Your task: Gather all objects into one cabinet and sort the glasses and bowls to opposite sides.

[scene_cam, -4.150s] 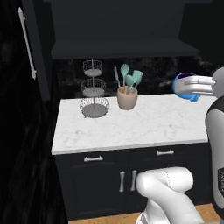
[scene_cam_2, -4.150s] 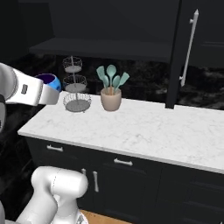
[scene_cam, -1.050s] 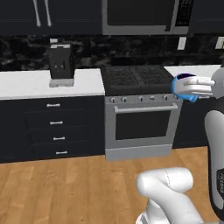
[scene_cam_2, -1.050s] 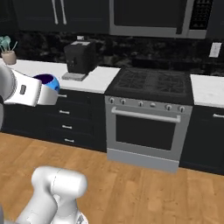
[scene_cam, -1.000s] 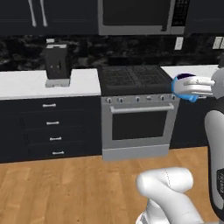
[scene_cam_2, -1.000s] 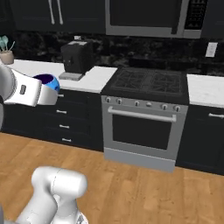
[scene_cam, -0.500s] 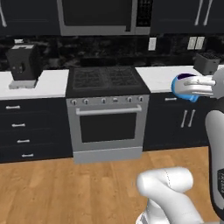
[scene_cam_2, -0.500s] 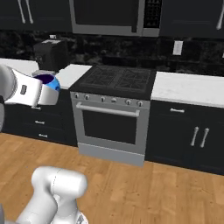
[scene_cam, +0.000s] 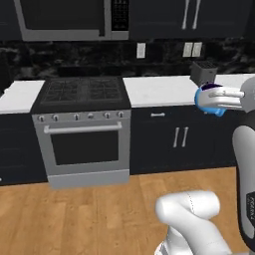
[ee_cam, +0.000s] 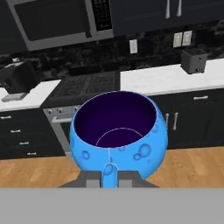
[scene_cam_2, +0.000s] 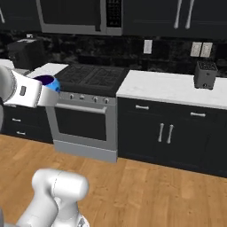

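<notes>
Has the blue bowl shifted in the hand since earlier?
No. The blue bowl sits at the same place by the arm in both base views; the kitchen scrolled because the base drove.

I'm looking at a steel stove [scene_cam: 82, 134] sitting between black base cabinets, its dark burner grates [scene_cam_2: 94, 73] lying level with the white counter [scene_cam: 159, 89]. A microwave [ee_cam: 57, 24] is hanging above it. A dark grey toaster [scene_cam_2: 205, 74] is standing on the counter near the wall outlets [scene_cam_2: 200, 48]. A dark coffee machine [ee_cam: 16, 78] is resting left of the stove. Wood flooring [scene_cam_2: 150, 190] is stretching below.
</notes>
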Controlling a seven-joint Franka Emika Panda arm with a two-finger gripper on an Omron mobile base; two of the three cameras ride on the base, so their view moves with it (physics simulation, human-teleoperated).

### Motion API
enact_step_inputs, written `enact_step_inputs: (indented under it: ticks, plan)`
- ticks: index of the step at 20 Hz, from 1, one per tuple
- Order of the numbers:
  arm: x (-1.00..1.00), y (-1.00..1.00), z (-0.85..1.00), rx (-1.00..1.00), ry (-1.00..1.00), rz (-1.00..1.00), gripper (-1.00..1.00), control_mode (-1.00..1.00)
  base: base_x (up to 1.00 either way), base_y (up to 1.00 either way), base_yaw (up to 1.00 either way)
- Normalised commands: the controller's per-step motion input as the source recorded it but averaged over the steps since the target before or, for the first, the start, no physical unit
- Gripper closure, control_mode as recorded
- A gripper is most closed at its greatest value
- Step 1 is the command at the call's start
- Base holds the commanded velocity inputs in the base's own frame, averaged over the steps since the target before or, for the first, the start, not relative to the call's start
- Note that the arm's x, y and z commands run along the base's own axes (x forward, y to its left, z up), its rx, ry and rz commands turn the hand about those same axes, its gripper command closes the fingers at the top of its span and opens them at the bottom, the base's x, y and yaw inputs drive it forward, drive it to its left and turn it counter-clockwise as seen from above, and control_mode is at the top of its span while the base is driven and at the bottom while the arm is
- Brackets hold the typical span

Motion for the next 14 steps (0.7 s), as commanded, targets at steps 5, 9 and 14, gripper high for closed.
enact_step_inputs:
  ticks: [5, 9, 14]
  plan:
    - [0.0, 0.0, 0.0, 0.0, 0.0, 0.0, 1.0, 1.0, 0.0, -1.0, 0.0]
    - [0.0, 0.0, 0.0, 0.0, 0.0, 0.0, 1.0, 1.0, 0.0, -1.0, 0.0]
    - [0.0, 0.0, 0.0, 0.0, 0.0, 0.0, 1.0, 1.0, 0.01, -1.0, 0.0]
